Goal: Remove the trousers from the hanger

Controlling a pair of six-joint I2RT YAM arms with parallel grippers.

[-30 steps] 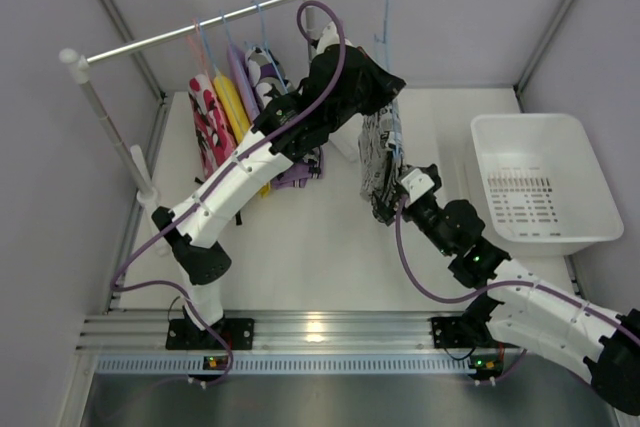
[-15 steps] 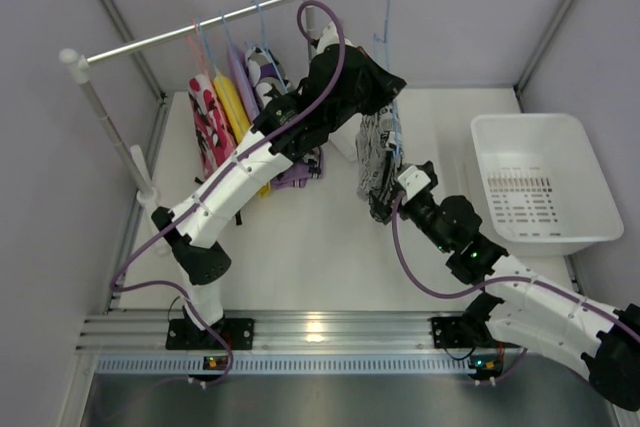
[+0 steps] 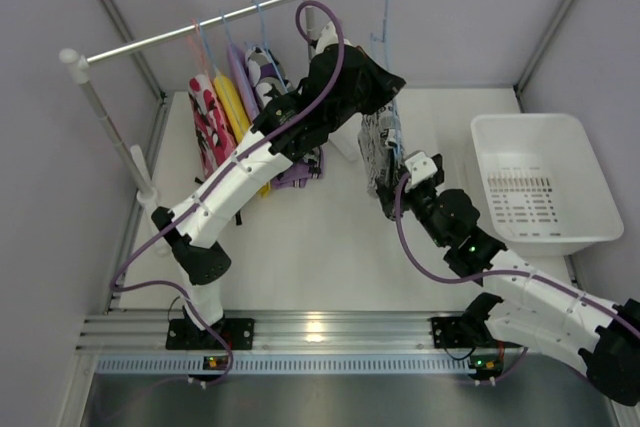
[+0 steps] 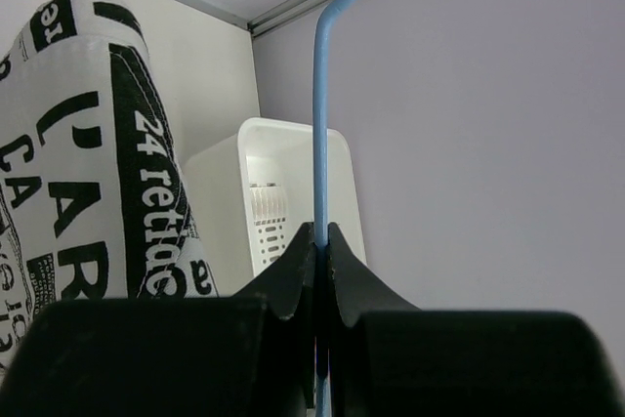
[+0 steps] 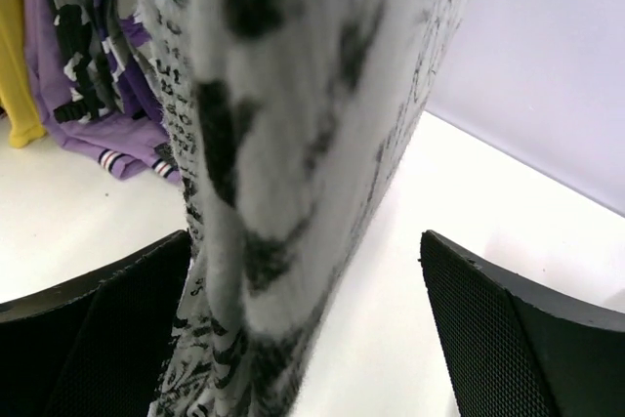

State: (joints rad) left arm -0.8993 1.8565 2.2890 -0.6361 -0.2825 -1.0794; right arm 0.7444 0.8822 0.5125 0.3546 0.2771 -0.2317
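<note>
The left gripper (image 4: 321, 241) is pinched tight on the blue hanger (image 4: 320, 114); the right gripper (image 5: 303, 285) is spread wide around the newsprint trousers (image 5: 283, 124).
The left arm reaches up high, clamping the hanger's wire stem, with the trousers draped just beside it. The cloth hangs unclamped between the right gripper's fingers, bare tabletop (image 5: 410, 271) beneath. A white basket (image 3: 545, 187) sits to that gripper's right, and the other trousers (image 3: 235, 112) hang on the rail (image 3: 180, 35) to its left.
</note>
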